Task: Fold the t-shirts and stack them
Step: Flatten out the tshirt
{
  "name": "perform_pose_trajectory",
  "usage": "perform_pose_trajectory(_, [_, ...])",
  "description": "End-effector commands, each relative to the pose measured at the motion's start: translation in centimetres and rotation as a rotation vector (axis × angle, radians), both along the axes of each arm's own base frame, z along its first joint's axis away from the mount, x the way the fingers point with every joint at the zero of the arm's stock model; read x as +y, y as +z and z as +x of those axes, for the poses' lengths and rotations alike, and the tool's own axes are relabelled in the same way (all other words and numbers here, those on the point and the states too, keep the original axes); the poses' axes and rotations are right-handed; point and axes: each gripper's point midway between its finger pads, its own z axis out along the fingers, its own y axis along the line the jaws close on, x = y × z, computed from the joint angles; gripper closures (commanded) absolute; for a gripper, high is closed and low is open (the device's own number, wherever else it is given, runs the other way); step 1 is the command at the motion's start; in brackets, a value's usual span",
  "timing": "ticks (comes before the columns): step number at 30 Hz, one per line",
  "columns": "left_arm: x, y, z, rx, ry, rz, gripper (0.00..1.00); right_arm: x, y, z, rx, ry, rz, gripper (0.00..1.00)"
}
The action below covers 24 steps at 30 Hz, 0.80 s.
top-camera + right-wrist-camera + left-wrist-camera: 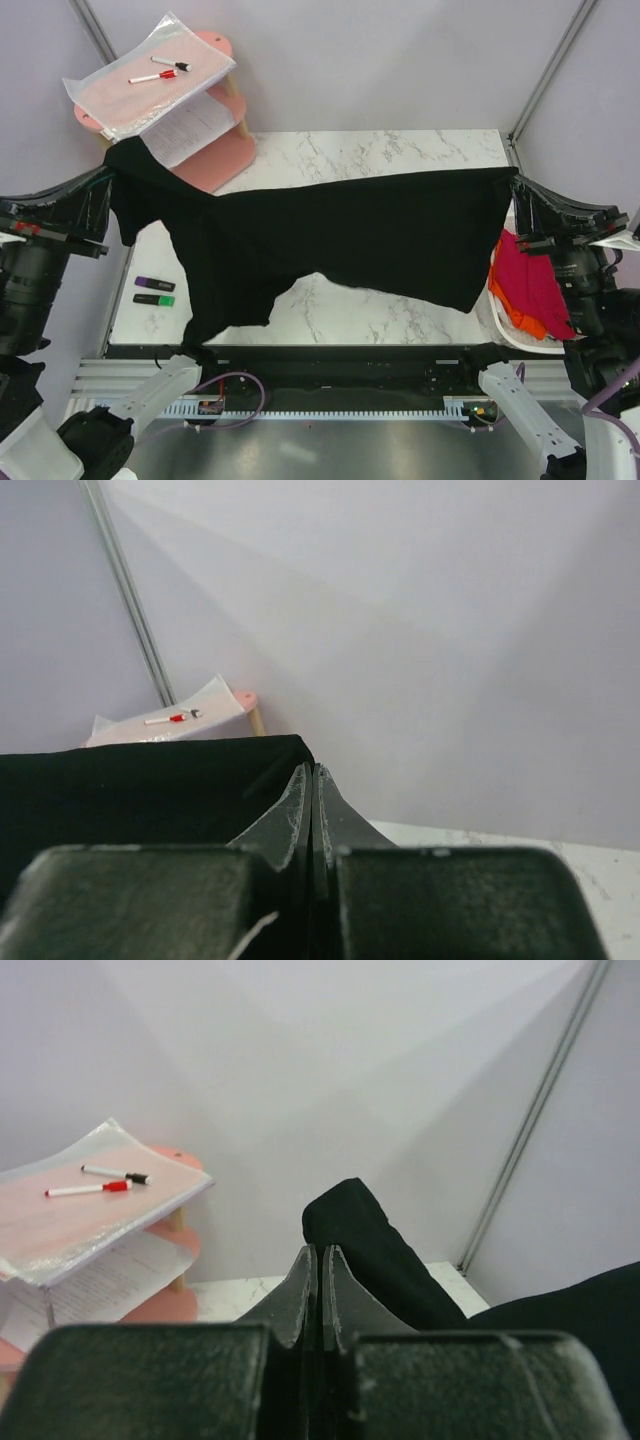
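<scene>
The large black t-shirt (330, 245) hangs stretched in the air above the marble table, held at both ends. My left gripper (112, 165) is shut on its left corner, and the cloth (370, 1250) bulges past the fingertips in the left wrist view. My right gripper (512, 180) is shut on its right corner, with the cloth (140, 790) spreading left in the right wrist view. The shirt's lower left part droops to the table's front edge. Red and orange t-shirts (530, 285) lie in a white basket (520, 340) at the right.
A pink three-tier stand (215, 150) at the back left holds a plastic sleeve of papers with a red and a black marker (160, 72). Purple and green highlighters (154, 291) lie at the table's left edge. Walls and frame posts surround the table.
</scene>
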Motion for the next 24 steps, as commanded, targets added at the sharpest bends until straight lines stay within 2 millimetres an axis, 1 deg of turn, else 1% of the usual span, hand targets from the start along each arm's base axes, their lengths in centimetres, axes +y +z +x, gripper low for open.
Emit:
perform_pose_trajectory(1, [-1.3,2.5,1.9,-0.027,-0.02,0.073,0.98,-1.0,1.4,-0.4,-0.019,-0.05,-0.002,1.0])
perform_pose_trajectory(2, [-1.5,3.0,3.4,-0.016,0.001,0.078,0.98,-1.2,1.1,0.3,-0.001,-0.069,0.001,1.0])
perform_pose_trajectory(4, [-1.6,2.9,5.3,0.013,0.035,0.11,0.98,-1.6,0.4,1.8,0.033,-0.113,0.005,1.0])
perform_pose_trajectory(5, [-1.6,2.9,6.5,0.031,0.061,0.115,0.98,-1.5,-0.8,3.6,0.081,-0.131,-0.004,1.0])
perform_pose_trajectory(6, [-2.5,1.8,9.2,0.082,0.071,0.15,0.98,-1.8,-1.6,4.8,0.113,-0.164,-0.009,1.0])
perform_pose_trajectory(7, [-2.8,0.9,11.0,0.121,0.09,0.164,0.98,-1.8,-2.4,5.9,0.137,-0.178,-0.014,1.0])
perform_pose_trajectory(8, [-3.2,-0.3,12.6,0.162,0.102,0.186,0.98,-1.4,-4.4,8.2,0.203,-0.189,-0.031,1.0])
perform_pose_trajectory(9, [-4.2,-2.3,15.7,0.231,0.11,0.218,0.98,-1.7,-5.4,9.3,0.241,-0.224,-0.022,1.0])
perform_pose_trajectory(10, [-4.6,-3.6,17.3,0.271,0.119,0.236,0.98,-1.8,-6.6,10.5,0.279,-0.245,-0.026,1.0])
perform_pose_trajectory(11, [-5.3,-5.5,18.9,0.323,0.115,0.256,0.98,-1.7,-9.0,12.6,0.35,-0.269,-0.042,1.0])
perform_pose_trajectory(12, [-6.2,-8.0,21.5,0.393,0.113,0.282,0.98,-2.1,-10.0,13.6,0.379,-0.305,-0.035,1.0])
perform_pose_trajectory(13, [-6.8,-10.1,22.9,0.445,0.113,0.306,0.98,-1.7,-13.0,15.7,0.448,-0.322,-0.063,1.0])
perform_pose_trajectory(14, [-7.3,-11.8,24.4,0.488,0.114,0.315,0.98,-1.8,-14.3,16.7,0.478,-0.34,-0.069,1.0])
perform_pose_trajectory(15, [-8.1,-14.4,26.4,0.546,0.114,0.342,0.98,-2.1,-15.3,17.8,0.492,-0.376,-0.062,1.0])
perform_pose_trajectory(16, [-8.5,-16.6,27.9,0.59,0.121,0.362,0.98,-2.1,-18.4,19.7,0.562,-0.402,-0.086,1.0])
perform_pose_trajectory(17, [-8.6,-18.1,29.0,0.619,0.125,0.373,0.98,-2.1,-19.9,20.7,0.595,-0.423,-0.094,1.0])
perform_pose_trajectory(18, [-9.3,-21.4,31.2,0.69,0.127,0.406,0.98,-2.5,-20.7,21.8,0.598,-0.461,-0.089,1.0])
perform_pose_trajectory(19, [-9.2,-22.6,32.3,0.713,0.141,0.413,0.98,-2.3,-24.4,23.7,0.673,-0.485,-0.115,1.0])
perform_pose_trajectory(20, [-9.2,-23.9,33.3,0.74,0.148,0.426,0.98,-2.4,-25.9,24.8,0.704,-0.508,-0.125,1.0])
perform_pose_trajectory(21, [-9.4,-25.6,34.4,0.774,0.153,0.441,0.98,-2.5,-27.1,26.0,0.714,-0.524,-0.129,1.0])
perform_pose_trajectory(22, [-9.6,-27.9,36.1,0.814,0.163,0.457,0.98,-2.4,-30.0,28.0,0.783,-0.552,-0.151,1.0])
perform_pose_trajectory(23, [-9.7,-29.2,37.0,0.836,0.165,0.47,0.98,-2.4,-31.4,28.9,0.811,-0.562,-0.167,1.0])
perform_pose_trajectory(24, [-9.8,-30.0,37.8,0.848,0.172,0.477,0.98,-2.3,-32.3,30.0,0.822,-0.566,-0.175,1.0])
